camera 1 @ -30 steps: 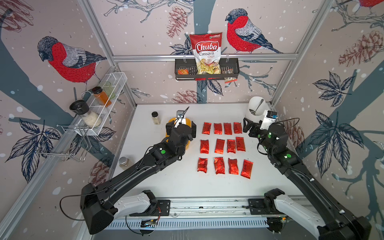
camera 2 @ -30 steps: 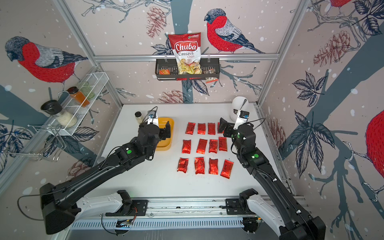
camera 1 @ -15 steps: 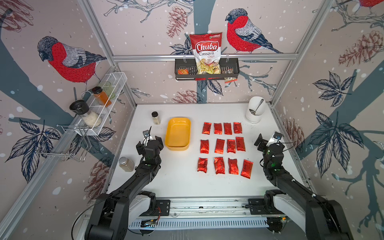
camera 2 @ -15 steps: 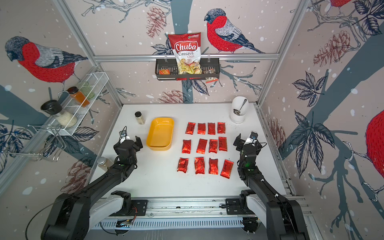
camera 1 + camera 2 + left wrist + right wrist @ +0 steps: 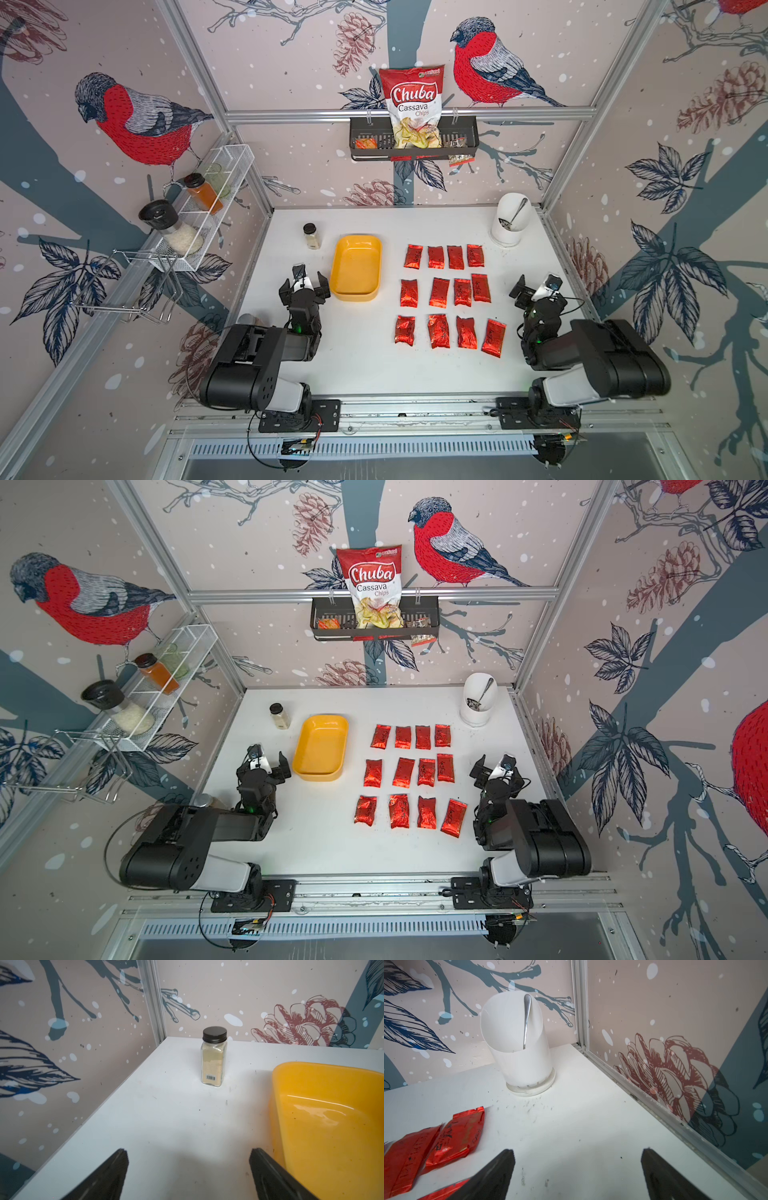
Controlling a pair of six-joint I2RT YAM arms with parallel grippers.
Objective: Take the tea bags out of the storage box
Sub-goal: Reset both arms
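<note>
The storage box (image 5: 356, 266) (image 5: 320, 748) is a shallow yellow tray on the white table, and nothing lies in it. Several tea bags (image 5: 439, 292) (image 5: 404, 772), red foil sachets, lie flat in three rows to its right. My left gripper (image 5: 304, 286) (image 5: 264, 766) (image 5: 189, 1150) hangs open and empty just left of the box's near corner (image 5: 332, 1126). My right gripper (image 5: 538, 291) (image 5: 497, 771) (image 5: 577, 1150) stands open and empty to the right of the rows, with the nearest tea bags (image 5: 456, 1134) beside it.
A spice jar (image 5: 311, 236) (image 5: 214, 1057) stands behind the left gripper. A white holder with a spoon (image 5: 508, 224) (image 5: 519, 1053) sits at the back right corner. A small jar (image 5: 249, 319) stands by the left arm. Wall rack (image 5: 199, 208) and black basket (image 5: 413, 141) hang above.
Both arms have drawn back toward the front rail and folded low. The left gripper left its place over the box; the right came back from near the white holder. The tea bags have not moved.
</note>
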